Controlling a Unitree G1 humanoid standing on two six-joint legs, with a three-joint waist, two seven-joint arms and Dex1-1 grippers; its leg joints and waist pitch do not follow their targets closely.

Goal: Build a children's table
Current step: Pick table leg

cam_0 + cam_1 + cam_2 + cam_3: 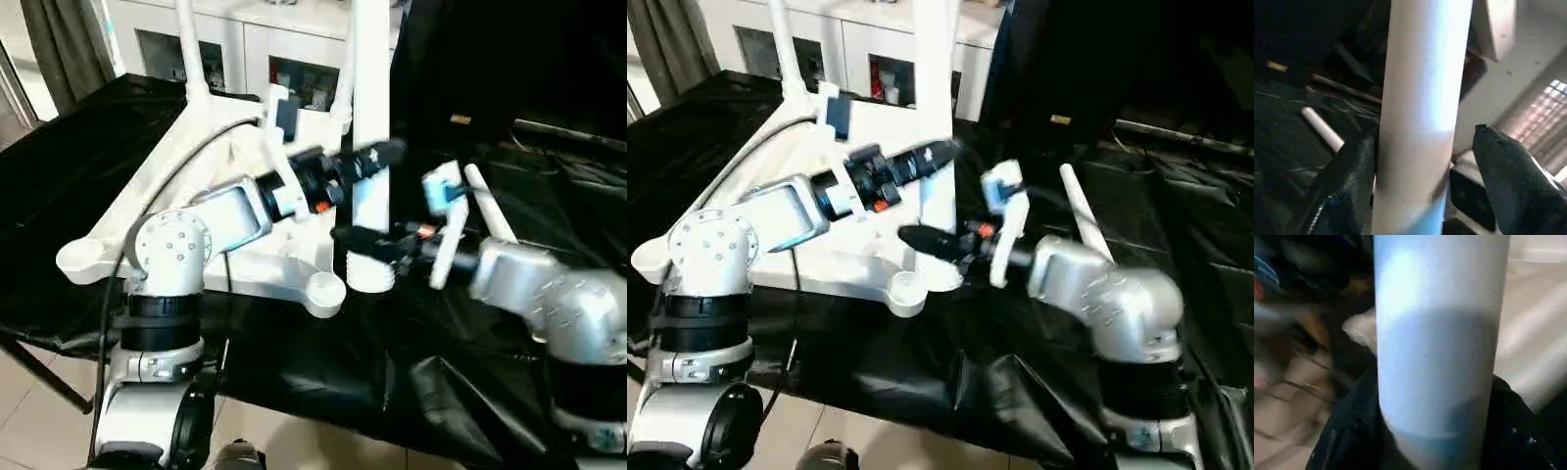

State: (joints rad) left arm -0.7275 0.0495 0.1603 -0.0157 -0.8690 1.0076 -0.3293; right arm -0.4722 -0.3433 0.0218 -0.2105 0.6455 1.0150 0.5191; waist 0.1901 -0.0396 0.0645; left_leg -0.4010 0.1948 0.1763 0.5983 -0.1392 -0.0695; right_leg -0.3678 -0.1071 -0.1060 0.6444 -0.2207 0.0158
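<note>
- Black-draped desk carries the white ribbed plastic rectangular tabletop, lying underside up.
- Left end effector straddles the upright white cylindrical leg, one finger apart from it.
- Right end effector clamps that leg low, beside a round corner socket.
- Another white leg lies rightward.

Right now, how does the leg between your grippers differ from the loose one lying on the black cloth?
The held leg stands upright with both grippers on it, the right gripper low near its ribbed end and the left gripper higher. The loose leg lies slanted on the black cloth, untouched. Both are white cylinders.
</note>
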